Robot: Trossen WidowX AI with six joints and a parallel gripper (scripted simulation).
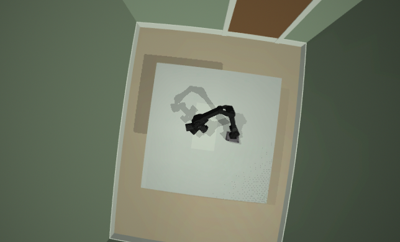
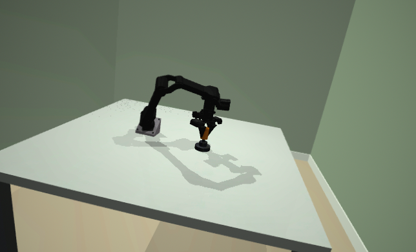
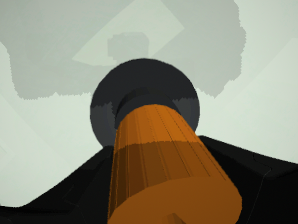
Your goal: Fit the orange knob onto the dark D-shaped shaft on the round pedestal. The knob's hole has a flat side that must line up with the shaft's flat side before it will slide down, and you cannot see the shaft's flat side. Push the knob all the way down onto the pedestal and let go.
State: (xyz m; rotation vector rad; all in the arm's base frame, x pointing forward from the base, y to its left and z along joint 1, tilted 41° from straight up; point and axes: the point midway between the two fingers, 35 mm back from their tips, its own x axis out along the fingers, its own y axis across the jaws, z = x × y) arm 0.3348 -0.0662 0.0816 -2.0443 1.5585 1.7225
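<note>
The orange knob is between the fingers of my gripper, which is shut on it. The round dark pedestal stands below on the table. In the exterior view a short piece of the dark shaft shows between the knob's lower end and the pedestal's raised middle. The knob's lower end is at the shaft's top and is not down on the pedestal. It looks slightly tilted in that view. The knob's hole and the shaft's flat side are hidden. The arm hides knob and pedestal in the top view.
The arm's grey base plate is fixed on the pale table. The arm arches from it to above the pedestal. Shadows of the arm lie across the table top.
</note>
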